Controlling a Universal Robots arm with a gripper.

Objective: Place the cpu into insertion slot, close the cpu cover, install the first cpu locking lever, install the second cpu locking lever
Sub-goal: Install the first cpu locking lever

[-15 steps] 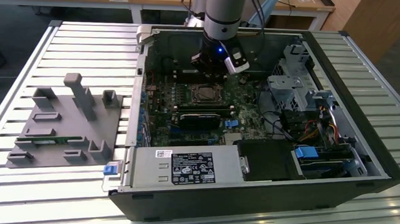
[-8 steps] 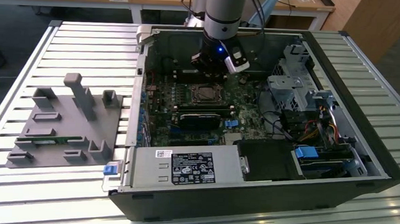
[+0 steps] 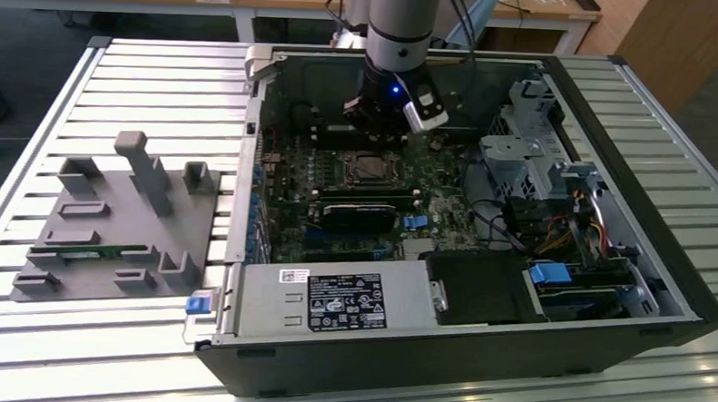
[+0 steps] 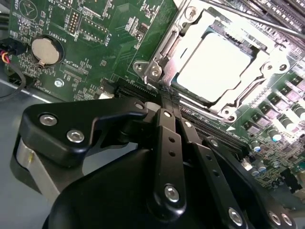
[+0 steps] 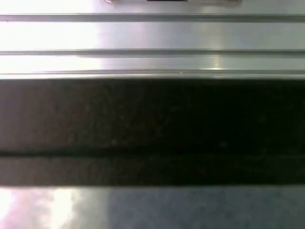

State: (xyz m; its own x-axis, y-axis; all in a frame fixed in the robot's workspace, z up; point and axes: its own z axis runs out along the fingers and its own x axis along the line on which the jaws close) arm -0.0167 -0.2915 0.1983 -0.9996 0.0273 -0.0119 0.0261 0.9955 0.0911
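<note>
The hand (image 4: 167,101), fingers pressed together, has its tips at the cpu cover (image 4: 183,43) edge; the cpu (image 4: 213,64) lies framed within.

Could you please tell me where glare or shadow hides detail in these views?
In the second wrist view, glare bleaches the cpu face almost white, while the gripper in front is dark. In the first wrist view, the metal slats reflect brightly beside a near-black band. In the exterior view, the slatted table shines pale and the computer case interior is shaded.
</note>
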